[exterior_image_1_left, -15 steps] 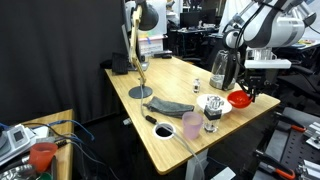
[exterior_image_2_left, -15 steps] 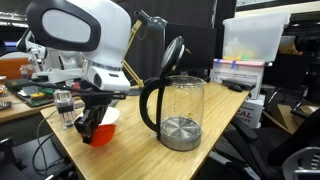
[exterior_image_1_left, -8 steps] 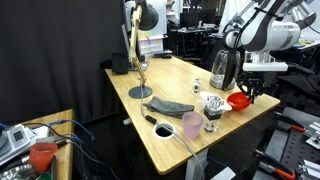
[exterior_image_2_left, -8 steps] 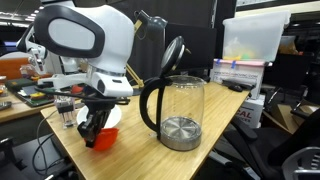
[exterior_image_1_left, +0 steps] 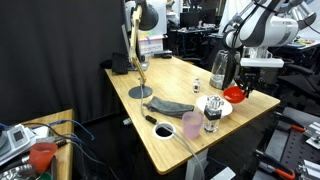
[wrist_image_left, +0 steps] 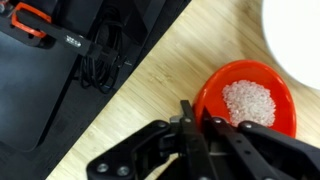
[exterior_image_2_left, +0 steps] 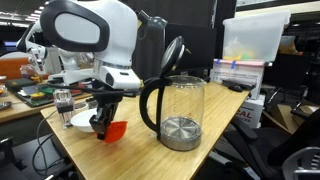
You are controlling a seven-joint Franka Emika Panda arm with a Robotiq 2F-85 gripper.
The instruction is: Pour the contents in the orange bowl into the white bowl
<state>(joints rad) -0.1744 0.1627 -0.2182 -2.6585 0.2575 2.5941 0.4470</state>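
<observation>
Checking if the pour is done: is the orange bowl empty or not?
Not empty: the wrist view shows a heap of whitish grains inside the orange bowl, held at its rim by the gripper.

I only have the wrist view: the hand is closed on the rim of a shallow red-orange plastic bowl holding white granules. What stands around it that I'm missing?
Observer: A clear glass kettle with a black handle stands beside the red-orange plastic bowl.
Operator: And the white edge in my top corner?
Observer: That is a shallow round white bowl; a clear container stands right next to it.
Operator: Anything else?
Observer: A pale pink cup stands next to that container.
</observation>
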